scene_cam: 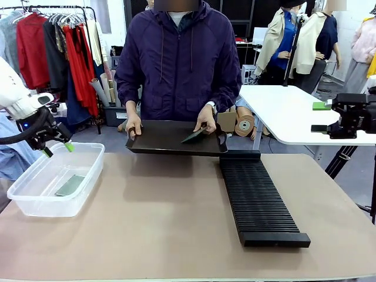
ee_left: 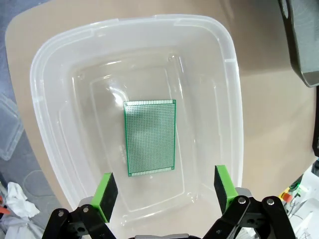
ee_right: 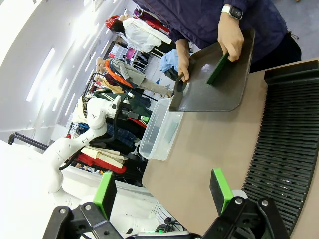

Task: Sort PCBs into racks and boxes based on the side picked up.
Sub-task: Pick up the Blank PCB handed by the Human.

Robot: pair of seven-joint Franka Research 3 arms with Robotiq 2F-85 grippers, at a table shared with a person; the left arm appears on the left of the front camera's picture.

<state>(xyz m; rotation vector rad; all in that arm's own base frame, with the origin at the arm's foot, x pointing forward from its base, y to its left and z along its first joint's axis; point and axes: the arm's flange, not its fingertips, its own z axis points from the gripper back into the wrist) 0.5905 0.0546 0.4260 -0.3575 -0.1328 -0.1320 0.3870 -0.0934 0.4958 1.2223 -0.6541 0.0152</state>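
Two PCBs, one rack, one box, two grippers.

1. First PCB (ee_left: 150,138) (scene_cam: 70,185): green board lying flat on the floor of the clear box, dotted face up, near the middle and touching no wall.
2. Clear box (scene_cam: 35,202) (ee_left: 229,55) (ee_right: 154,139): shallow see-through tub with a rounded rim, standing on the table (scene_cam: 147,217) at the robot's left side. It holds item 1.
3. Left gripper (scene_cam: 58,150) (ee_left: 164,186): jaws spread wide with nothing between the green pads. It hangs above the box's far left rim, clear of the board below.
4. Second PCB (scene_cam: 194,136) (ee_right: 218,69): green board pinched in the person's watch-wearing hand (scene_cam: 205,120). It is tilted, with one edge resting on the black tray.
5. Black tray (scene_cam: 164,138) (ee_right: 209,94): held at the table's far edge; the person's other hand (scene_cam: 134,126) grips its handle.
6. Black rack (scene_cam: 258,202) (ee_right: 289,129): long, with fine slots across its top, lying lengthwise right of the table's centre. Its far end sits just beside the tray. No board stands in the slots that can be seen.
7. Right gripper (scene_cam: 320,117) (ee_right: 163,188): jaws spread wide and holding nothing. It is raised at the robot's right side, well apart from the rack and looking across the table toward the tray.
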